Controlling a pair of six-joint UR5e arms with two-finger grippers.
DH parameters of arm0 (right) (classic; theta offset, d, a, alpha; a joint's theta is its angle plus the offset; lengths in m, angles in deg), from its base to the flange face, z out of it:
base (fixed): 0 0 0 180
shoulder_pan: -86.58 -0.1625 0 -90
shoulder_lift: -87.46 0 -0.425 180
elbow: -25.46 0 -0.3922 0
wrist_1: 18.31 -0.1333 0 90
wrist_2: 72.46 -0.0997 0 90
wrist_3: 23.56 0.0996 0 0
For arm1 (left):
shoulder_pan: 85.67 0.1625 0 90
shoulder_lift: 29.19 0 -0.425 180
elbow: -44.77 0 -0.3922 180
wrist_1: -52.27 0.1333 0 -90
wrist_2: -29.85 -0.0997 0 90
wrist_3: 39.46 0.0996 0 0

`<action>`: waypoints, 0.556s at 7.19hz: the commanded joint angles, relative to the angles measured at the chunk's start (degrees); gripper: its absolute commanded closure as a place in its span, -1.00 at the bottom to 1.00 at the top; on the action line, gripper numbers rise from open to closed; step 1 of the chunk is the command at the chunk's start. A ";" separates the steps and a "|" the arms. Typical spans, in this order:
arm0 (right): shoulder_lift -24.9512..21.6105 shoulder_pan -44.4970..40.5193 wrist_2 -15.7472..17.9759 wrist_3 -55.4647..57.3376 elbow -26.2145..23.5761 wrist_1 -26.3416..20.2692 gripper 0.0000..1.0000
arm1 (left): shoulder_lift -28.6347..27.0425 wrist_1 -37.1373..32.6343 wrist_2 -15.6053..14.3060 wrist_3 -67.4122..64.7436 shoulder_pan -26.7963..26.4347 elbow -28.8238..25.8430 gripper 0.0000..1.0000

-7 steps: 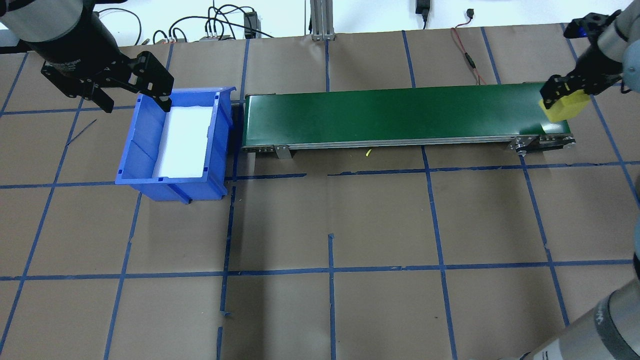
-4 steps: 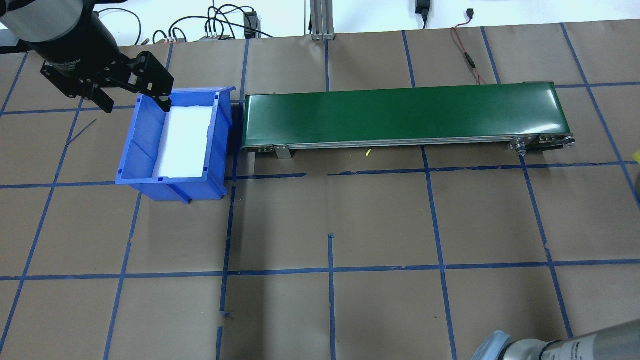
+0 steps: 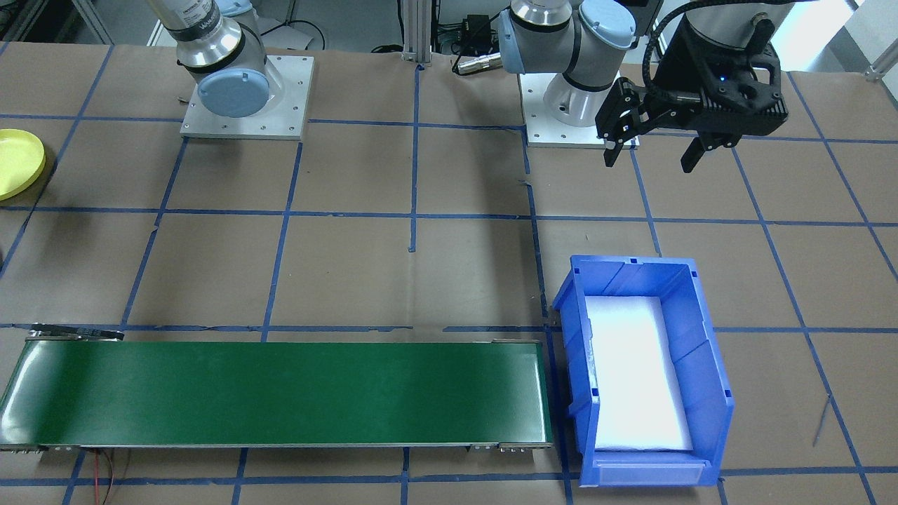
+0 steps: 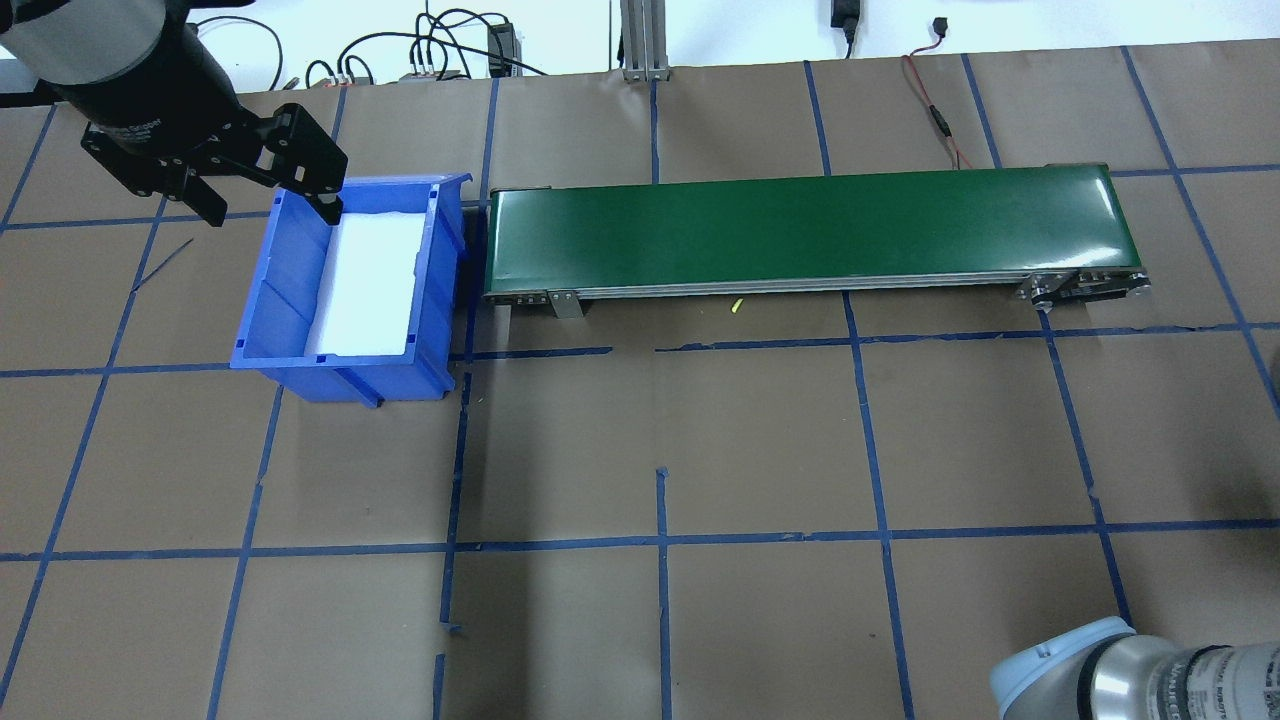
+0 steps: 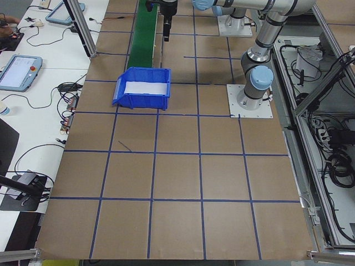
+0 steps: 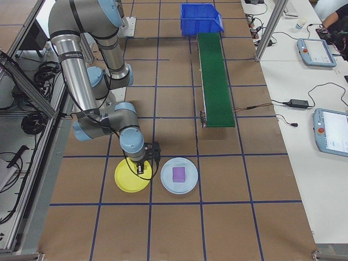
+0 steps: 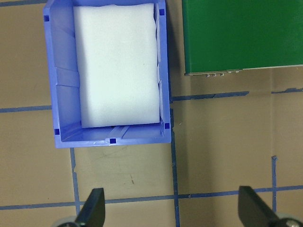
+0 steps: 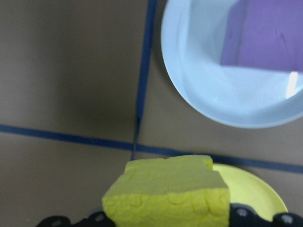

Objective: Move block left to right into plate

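Note:
The block [image 8: 170, 191] is yellow foam, and my right gripper [image 6: 144, 165] is shut on it; black finger parts show beside it at the bottom of the right wrist view. It hangs over the near edge of the yellow plate [image 6: 132, 177], whose rim [image 8: 258, 187] shows just behind it. That plate [image 3: 15, 165] also shows at the front-facing view's left edge. My left gripper [image 4: 272, 212] stands open and holds nothing. It hovers high above the table on the near side of the blue bin, its fingers [image 7: 93, 208] spread wide.
A blue bin [image 4: 275, 300] with a white foam liner stands at the left end of a long green conveyor belt [image 4: 800, 228]. A light blue plate [image 6: 187, 185] holding a purple block [image 6: 179, 174] lies right beside the yellow plate. Cables run along the table's far edge.
My right gripper carried the yellow block away from the conveyor's right end and out of the overhead view. The left gripper has not moved.

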 commanded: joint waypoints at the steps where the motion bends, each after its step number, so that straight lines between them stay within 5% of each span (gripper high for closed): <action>1: 2.63 2.58 -0.71 -1.26 0.30 2.52 -0.25 | 0.00 -0.07 0.08 0.06 0.00 -0.05 -1.00; 3: 4.40 2.66 -0.02 0.58 0.66 2.52 -1.00 | 0.00 -0.07 0.08 -0.03 0.00 -0.05 -1.00; 4: 4.31 2.66 0.25 1.12 0.67 2.52 -1.00 | 0.00 -0.07 0.08 -0.03 0.00 -0.05 -1.00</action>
